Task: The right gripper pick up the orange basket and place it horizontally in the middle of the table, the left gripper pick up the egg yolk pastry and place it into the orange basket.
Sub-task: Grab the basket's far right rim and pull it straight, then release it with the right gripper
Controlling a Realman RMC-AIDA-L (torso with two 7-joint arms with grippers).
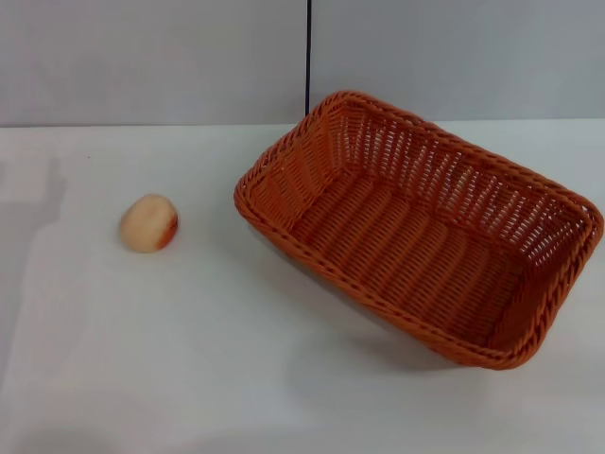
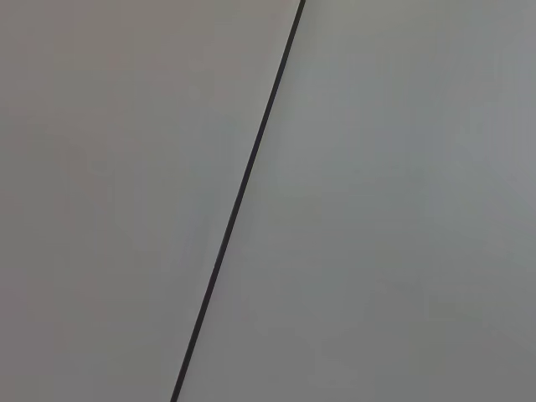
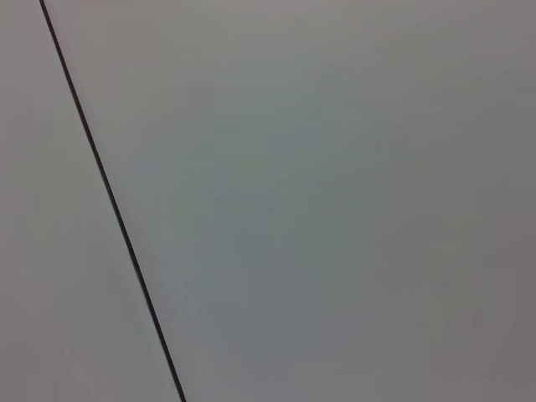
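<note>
The orange basket (image 1: 425,227) stands on the white table (image 1: 189,359) at the right in the head view, turned at a slant, with one corner toward the back wall and nothing inside it. The egg yolk pastry (image 1: 148,223), pale with an orange-red edge, lies alone on the table at the left, well apart from the basket. Neither gripper appears in any view. Both wrist views take in only a grey wall with a thin dark seam (image 2: 239,201), also in the right wrist view as a seam (image 3: 113,201).
A grey wall panel with a vertical dark seam (image 1: 308,57) rises behind the table's far edge. Bare white tabletop lies between the pastry and the basket and along the front.
</note>
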